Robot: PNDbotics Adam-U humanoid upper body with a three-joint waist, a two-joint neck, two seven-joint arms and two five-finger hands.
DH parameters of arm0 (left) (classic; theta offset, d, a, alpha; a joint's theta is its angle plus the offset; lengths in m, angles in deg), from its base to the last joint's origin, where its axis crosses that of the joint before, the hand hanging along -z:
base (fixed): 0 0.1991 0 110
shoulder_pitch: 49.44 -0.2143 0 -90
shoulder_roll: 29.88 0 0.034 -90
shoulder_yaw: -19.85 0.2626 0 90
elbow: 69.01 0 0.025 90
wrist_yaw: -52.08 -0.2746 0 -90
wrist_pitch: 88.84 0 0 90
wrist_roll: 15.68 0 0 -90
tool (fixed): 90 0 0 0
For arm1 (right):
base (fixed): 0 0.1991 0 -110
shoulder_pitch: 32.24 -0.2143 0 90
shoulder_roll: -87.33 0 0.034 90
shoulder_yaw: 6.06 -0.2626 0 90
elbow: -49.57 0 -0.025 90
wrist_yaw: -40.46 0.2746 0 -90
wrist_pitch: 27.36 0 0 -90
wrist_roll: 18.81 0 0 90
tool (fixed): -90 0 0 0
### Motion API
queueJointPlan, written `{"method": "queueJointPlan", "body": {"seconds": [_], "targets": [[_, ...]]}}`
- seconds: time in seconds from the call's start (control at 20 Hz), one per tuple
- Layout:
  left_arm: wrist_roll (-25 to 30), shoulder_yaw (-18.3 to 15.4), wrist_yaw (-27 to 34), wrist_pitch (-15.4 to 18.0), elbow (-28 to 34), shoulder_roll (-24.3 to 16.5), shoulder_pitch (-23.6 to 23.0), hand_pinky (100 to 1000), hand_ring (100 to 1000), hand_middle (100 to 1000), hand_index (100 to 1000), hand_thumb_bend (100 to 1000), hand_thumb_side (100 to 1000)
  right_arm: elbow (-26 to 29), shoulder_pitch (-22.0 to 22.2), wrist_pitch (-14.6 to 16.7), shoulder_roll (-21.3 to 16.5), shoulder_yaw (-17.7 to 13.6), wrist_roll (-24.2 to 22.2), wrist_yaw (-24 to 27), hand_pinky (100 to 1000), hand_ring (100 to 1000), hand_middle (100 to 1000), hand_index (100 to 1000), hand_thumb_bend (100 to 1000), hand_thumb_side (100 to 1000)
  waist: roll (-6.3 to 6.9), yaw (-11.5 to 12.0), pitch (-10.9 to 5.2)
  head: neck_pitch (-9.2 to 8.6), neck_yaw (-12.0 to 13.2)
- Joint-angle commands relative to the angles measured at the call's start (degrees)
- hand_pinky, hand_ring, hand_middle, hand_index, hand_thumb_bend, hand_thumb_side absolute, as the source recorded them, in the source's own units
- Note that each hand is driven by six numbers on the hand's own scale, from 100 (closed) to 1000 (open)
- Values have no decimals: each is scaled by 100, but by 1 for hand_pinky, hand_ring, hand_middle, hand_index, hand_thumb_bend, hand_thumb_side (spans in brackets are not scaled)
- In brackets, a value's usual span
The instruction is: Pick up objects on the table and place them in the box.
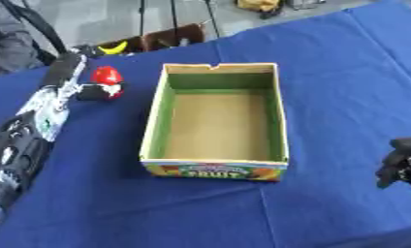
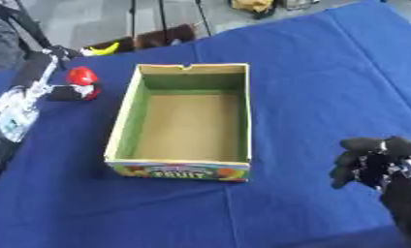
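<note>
One red object (image 1: 106, 75) sits left of the empty fruit box (image 1: 217, 123), my left hand (image 1: 97, 91) open beside it. Risk: rounded, it may slip during lifting. Right hand (image 2: 371, 162) idles, fingers open, above blue tablecloth (image 1: 344, 72).

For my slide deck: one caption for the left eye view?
Left hand at a red object beside the empty fruit box on blue cloth.
</note>
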Motion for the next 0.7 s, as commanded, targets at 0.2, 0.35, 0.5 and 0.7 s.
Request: {"method": "queueJointPlan", "body": {"seconds": [0.2, 0.35, 0.5, 0.7], "targets": [[-239, -203, -518, 4, -8, -21, 95, 565, 598, 679, 793, 688, 459, 55, -58, 21, -5, 0, -12, -83, 514, 569, 564, 752, 100, 1000, 3, -19, -64, -82, -16], [-272, -207, -630, 31, -56, 34, 77, 579, 631, 693, 793, 670, 475, 31, -58, 24, 4, 1, -13, -97, 514, 570, 564, 752, 100, 1000, 22, -30, -68, -78, -19], [-265, -207, -675, 42, -85, 70, 60, 588, 646, 701, 796, 642, 473, 12, -58, 28, 10, -1, -12, -107, 514, 570, 564, 752, 100, 1000, 33, -33, -71, -76, -30], [-190, -185, -720, 47, -119, 126, 34, 571, 625, 695, 795, 566, 433, -6, -63, 30, 16, -2, -13, -113, 514, 570, 564, 752, 100, 1000, 47, -31, -74, -67, -47]]}}
